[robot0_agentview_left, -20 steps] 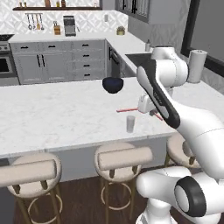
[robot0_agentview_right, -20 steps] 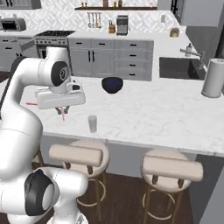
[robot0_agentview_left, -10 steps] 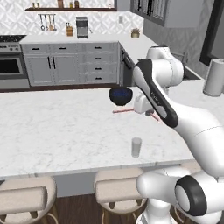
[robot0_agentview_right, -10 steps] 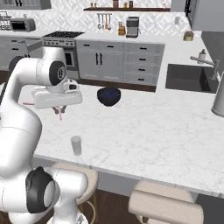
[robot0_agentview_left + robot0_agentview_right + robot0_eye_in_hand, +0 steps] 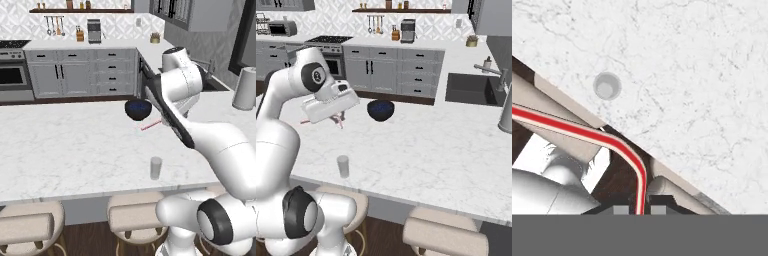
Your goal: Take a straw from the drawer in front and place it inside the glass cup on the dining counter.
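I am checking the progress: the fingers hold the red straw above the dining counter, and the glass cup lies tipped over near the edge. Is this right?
Not quite: the glass cup stands upright, as the left base view shows. The fingers do hold the red straw above the dining counter, and the cup is near the edge.

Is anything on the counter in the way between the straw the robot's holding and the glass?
Nothing visible does. The gripper holds the straw above bare counter; the glass stands alone near the edge, and the bowl sits farther back.

Left of centre: small clear glass cup (image 5: pixel 343 166) upright on white marble-veined dining counter (image 5: pixel 426 155), near its front edge. Above it, gripper (image 5: pixel 340 120) clamped on thin pink straw (image 5: pixel 306 121). Upper centre: round dark-blue bowl (image 5: pixel 380 110).
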